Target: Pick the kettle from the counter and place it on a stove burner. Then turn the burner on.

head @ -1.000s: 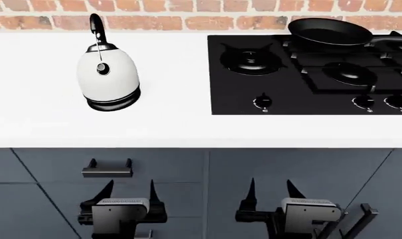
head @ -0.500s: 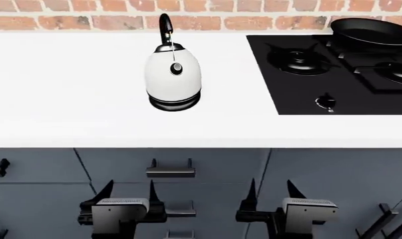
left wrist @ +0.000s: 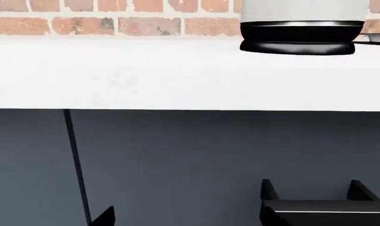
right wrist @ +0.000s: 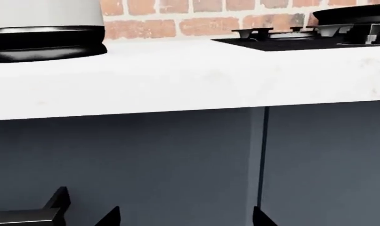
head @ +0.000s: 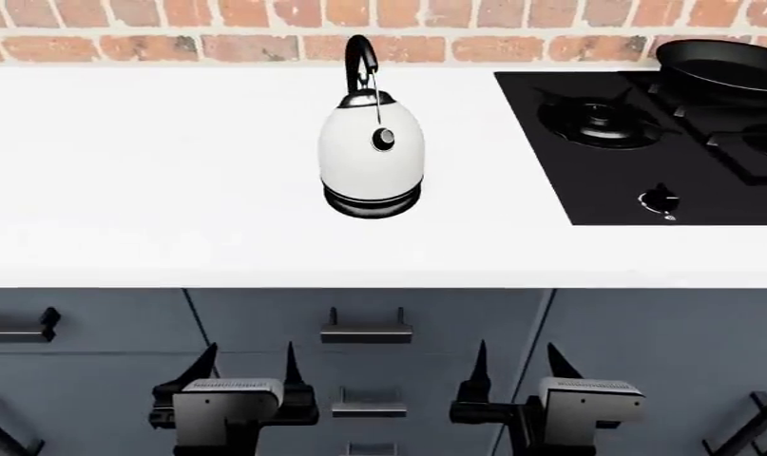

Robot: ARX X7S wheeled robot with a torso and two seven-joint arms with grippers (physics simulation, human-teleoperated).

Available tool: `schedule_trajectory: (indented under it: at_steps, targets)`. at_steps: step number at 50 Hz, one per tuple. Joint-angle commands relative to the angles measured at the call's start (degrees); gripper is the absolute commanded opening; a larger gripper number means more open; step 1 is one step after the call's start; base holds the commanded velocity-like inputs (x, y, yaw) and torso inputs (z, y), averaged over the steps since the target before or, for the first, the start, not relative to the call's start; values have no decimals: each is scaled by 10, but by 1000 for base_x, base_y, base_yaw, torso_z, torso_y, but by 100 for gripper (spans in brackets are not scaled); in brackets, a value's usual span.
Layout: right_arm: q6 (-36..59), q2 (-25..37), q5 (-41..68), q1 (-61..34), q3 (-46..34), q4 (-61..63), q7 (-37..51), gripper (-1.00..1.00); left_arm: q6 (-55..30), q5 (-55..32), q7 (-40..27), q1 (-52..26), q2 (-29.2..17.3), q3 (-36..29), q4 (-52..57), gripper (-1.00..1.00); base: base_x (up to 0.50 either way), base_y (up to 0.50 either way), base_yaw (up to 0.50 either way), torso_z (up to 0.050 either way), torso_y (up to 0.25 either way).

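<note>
On the counter point(head: 129, 171) the kettle point(head: 372, 161) stands upright, left of the stove burner point(head: 603, 118); your left gripper point(head: 246, 372) and right gripper point(head: 516, 369) hang low with fingers spread, empty. You risk tipping the egg-shaped body if you clip its arched handle

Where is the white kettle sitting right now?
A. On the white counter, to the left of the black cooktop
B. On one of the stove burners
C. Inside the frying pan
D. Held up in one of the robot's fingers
A: the kettle stands upright on the counter, apart from the cooktop on its right, while both grippers hang low by the cabinet fronts, empty.
</note>
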State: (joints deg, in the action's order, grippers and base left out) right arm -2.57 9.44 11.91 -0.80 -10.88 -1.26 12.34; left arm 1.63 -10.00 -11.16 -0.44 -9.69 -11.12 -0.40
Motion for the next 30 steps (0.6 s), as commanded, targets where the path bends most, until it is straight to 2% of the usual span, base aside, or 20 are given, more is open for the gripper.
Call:
schedule_trajectory:
  at_steps: [1, 30]
  targets:
    - [-1, 3, 7, 0, -2, 1, 2, 100, 8, -9, 2, 2, -3, -4, 4, 100, 0, 0, 0, 50, 0]
    - [-7, 9, 30, -2, -7, 0, 0, 100, 4, -31, 5, 4, -13, -12, 14, 100, 0, 0, 0, 50, 0]
